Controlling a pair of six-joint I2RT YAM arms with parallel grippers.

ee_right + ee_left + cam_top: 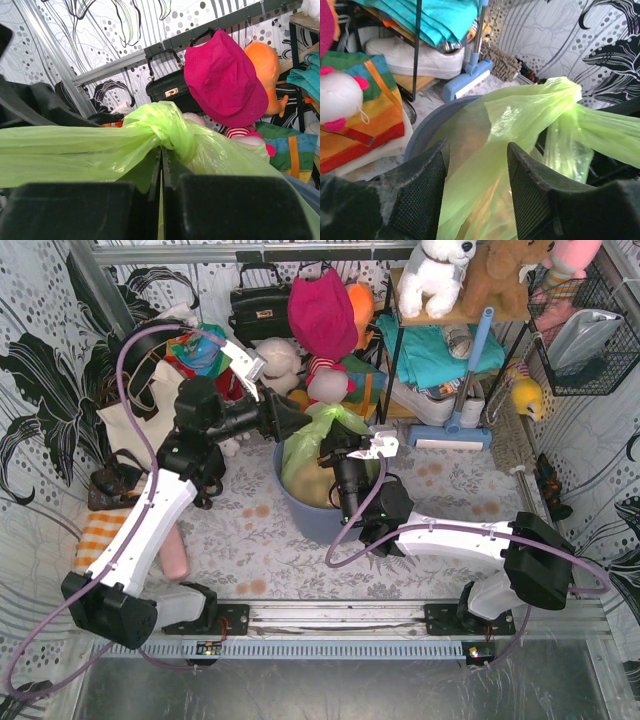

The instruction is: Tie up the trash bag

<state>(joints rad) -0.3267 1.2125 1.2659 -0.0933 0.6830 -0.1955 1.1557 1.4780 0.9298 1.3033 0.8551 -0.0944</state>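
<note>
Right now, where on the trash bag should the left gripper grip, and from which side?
Probably the strand beside the knot, where the trash bag gathers narrow. Approach level from the left arm's side with the open left gripper; the right gripper pinches the other side.

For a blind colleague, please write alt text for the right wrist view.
The right gripper, its black jaws shut, pinches the light-green trash bag just below a knot in the plastic. Behind are a magenta hat, a black handbag and a patterned wall.
</note>
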